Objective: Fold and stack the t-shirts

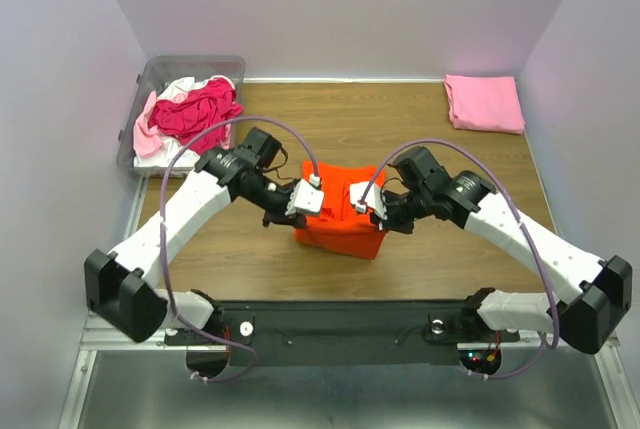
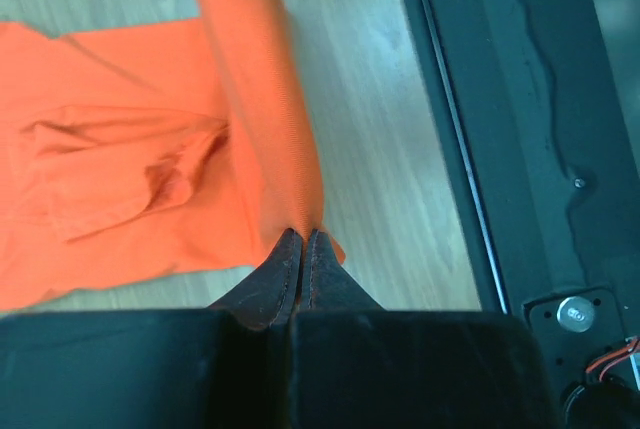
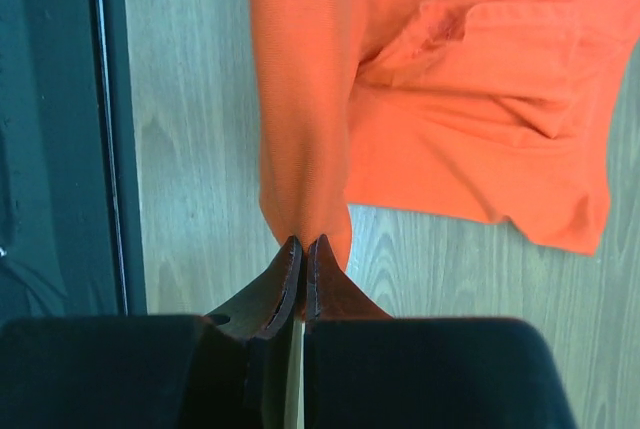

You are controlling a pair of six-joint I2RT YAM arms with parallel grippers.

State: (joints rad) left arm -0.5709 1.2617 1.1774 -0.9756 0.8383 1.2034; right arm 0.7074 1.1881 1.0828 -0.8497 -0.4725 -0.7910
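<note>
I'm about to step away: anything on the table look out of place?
Nothing stands out: the left gripper and right gripper each pinch the orange t-shirt mid-fold, the pink t-shirt lies folded at the far right, the other t-shirts sit heaped in the bin.

— Any writing, labels or numbers on your feeds?

— None that I can read in my three views. The orange t-shirt [image 2: 120,169] fills only part of both wrist cameras' views, and I can make out no print or tag on it.

— And from the top camera?

— Everything there is too small for me to make out any lettering.
</note>
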